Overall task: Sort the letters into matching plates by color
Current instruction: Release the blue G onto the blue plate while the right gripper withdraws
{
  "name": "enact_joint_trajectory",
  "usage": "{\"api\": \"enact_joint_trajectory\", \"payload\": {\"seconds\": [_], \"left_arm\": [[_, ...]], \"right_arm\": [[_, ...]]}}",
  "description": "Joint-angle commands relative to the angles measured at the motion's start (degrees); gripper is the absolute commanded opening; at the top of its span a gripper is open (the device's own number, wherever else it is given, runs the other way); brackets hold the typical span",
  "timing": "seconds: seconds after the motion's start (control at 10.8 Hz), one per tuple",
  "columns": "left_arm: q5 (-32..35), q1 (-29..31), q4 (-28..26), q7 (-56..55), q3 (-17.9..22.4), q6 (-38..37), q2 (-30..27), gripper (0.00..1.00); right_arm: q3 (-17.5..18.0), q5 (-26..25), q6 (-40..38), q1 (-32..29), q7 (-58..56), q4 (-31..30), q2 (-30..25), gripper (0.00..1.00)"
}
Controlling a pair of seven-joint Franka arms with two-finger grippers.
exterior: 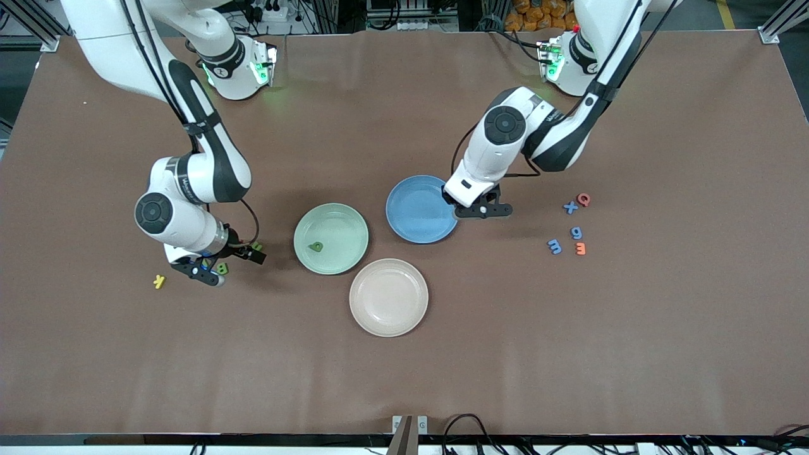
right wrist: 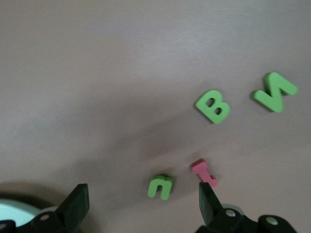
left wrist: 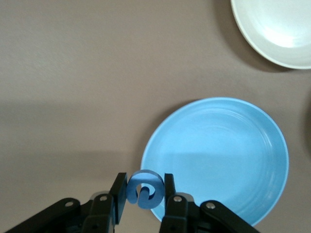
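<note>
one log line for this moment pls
left gripper: shut on blue letter, at blue plate rim | right gripper: open over green letters

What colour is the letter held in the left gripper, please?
Blue: the letter shows best in the left wrist view, in the left gripper.

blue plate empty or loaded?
Empty. The blue plate holds nothing; the left gripper grips a blue letter over its rim.

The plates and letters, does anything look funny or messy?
Nothing stands out. One green letter lies in the green plate, as it should. The left gripper holds a blue letter over the blue plate's edge. The right gripper hangs open over loose letters.
</note>
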Motion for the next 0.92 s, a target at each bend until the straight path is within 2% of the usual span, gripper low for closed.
{"api": "enact_joint_trajectory", "payload": {"seconds": [0.0,0.46,0.55,0.65,0.83], "left_arm": [[1.08,-3.05,2.59,-4.99,0.55,-1.07,2.62,0.0],[4.06,-5.61,5.58,-12.46,0.72,-1.07,5.79,0.0],[4.42,-5.61,5.85,-12.73,0.72,-1.07,5.97,0.35],[4.59,-5.61,5.85,-12.82,0.72,-1.33,5.88,0.99],[6.0,-6.31,7.95,-13.09,0.81,-5.88,5.97,1.0]], "right_arm": [[-0.15,0.36,0.56,-0.26,11.55,-0.64,0.1,1.0],[-0.15,0.62,3.8,-0.44,24.14,-0.73,1.94,1.0],[-0.15,0.71,4.68,-0.35,25.64,-1.16,2.03,1.0],[-0.23,0.8,6.87,-0.18,26.96,-2.39,1.94,1.0],[-0.15,0.89,9.96,0.09,28.29,-4.76,1.68,1.0]]}}
